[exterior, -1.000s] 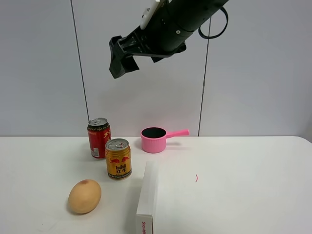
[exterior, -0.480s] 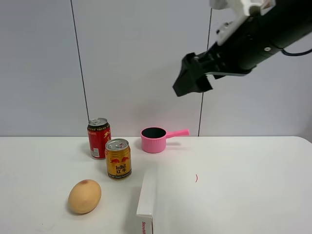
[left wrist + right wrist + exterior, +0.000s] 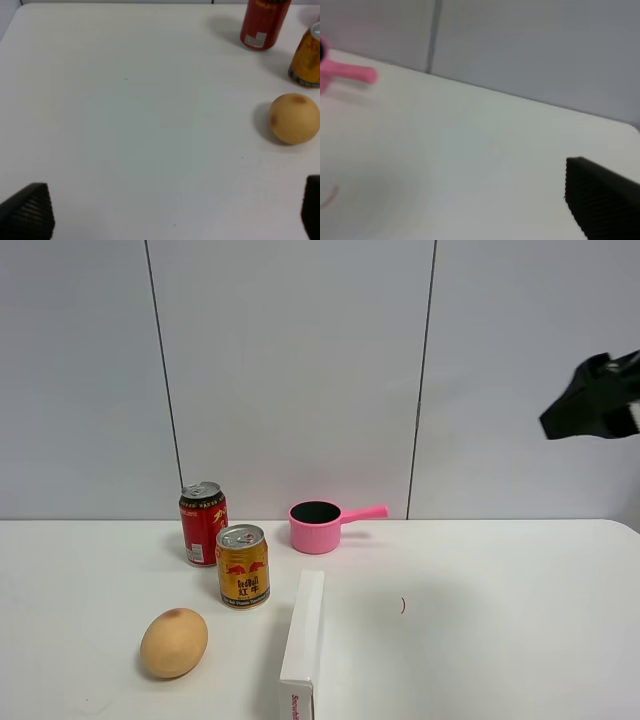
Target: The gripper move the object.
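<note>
The gold-yellow can (image 3: 243, 567) stands upright on the white table (image 3: 480, 640), just in front of the taller red can (image 3: 203, 523). It also shows at the edge of the left wrist view (image 3: 307, 62). My right gripper (image 3: 592, 405) hangs high in the air at the far right, well away from the can, and holds nothing. The right wrist view shows only one of its black fingers (image 3: 600, 200), far off to one side. My left gripper (image 3: 170, 212) is open and empty over bare table, its fingertips (image 3: 27, 212) wide apart. It is out of the exterior view.
A pink pot (image 3: 318, 526) with a side handle stands at the back by the wall. A tan round fruit (image 3: 174, 642) lies front left of the can. A white box (image 3: 303, 645) stands on edge to the can's right. A small red mark (image 3: 403, 605) is on the table.
My right arm has swung from high above the cans to the far right edge of the view, staying high. The cans, pot, fruit and box have not moved.
</note>
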`<action>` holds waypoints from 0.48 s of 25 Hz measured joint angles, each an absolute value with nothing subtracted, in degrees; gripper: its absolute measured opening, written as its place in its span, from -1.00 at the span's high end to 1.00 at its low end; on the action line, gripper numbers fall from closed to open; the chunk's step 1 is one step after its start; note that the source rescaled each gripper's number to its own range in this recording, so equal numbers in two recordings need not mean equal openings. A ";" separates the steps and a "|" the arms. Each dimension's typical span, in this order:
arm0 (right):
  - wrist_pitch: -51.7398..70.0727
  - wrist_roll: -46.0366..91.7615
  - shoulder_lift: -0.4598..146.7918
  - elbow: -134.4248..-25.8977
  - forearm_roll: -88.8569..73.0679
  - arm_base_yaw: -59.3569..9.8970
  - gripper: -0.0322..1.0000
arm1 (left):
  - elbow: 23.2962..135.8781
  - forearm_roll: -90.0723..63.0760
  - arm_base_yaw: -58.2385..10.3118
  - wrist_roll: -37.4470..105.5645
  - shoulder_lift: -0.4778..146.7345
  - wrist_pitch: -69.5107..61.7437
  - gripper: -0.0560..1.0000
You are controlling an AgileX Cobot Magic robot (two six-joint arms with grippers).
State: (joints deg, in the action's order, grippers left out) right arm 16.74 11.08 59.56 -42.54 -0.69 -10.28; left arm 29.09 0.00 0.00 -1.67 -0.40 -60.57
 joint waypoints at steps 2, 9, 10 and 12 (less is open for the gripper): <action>17.16 11.09 55.51 -40.23 -0.69 -6.26 -0.99 | 29.09 0.00 0.00 -1.67 -0.40 -60.57 -1.00; 25.01 10.81 40.41 -34.80 0.00 5.26 -0.99 | 29.09 0.00 0.00 -1.67 -0.40 -60.57 -1.00; 26.91 10.51 38.36 -34.66 0.00 5.87 -0.99 | 29.09 0.00 0.00 -1.67 -0.40 -60.57 -1.00; 30.45 9.53 34.24 -34.61 0.00 6.27 -0.99 | 29.09 0.00 0.00 -1.67 -0.40 -60.57 -1.00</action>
